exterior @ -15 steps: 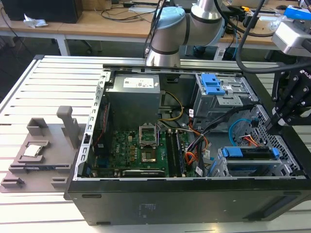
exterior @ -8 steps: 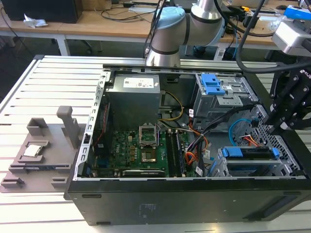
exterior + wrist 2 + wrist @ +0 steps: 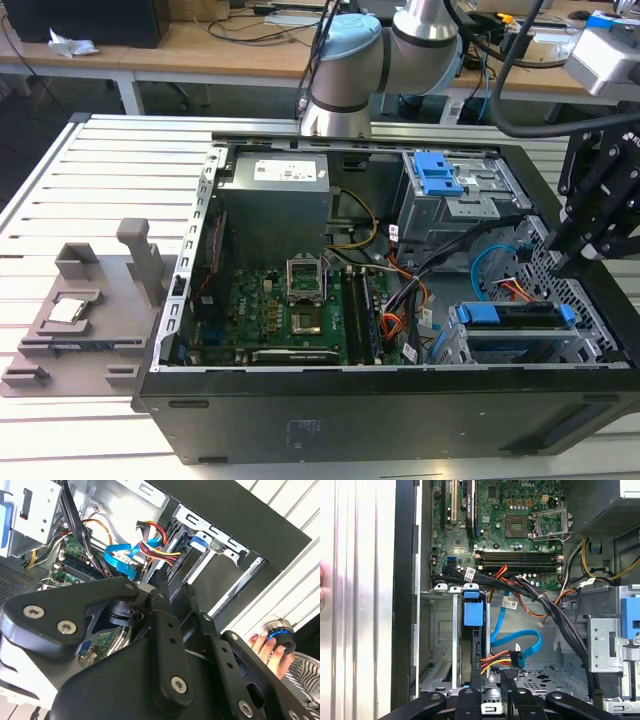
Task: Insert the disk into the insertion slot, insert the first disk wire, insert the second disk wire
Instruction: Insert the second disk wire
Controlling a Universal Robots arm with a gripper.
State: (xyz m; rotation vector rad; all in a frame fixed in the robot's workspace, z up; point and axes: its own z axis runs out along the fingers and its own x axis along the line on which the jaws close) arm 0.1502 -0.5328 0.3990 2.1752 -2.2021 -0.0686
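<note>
Slatted table [image 3: 90, 160]; disk [image 3: 508, 318] sits in insertion slot [image 3: 598, 335]; hand [image 3: 563, 262] close above slot rim, grip cannot tell.

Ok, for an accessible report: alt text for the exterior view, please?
The gripper hangs above the disk, which sits in the insertion slot at the exterior view's right end of an open computer case lying on a slatted table.

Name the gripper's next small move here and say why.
Probably ease the black gripper toward the black connector on the red, yellow and black wires: the blue-framed disk already sits in the silver perforated cage's slot, and that connector seems to hang unplugged beside it, nearest the gripper.
</note>
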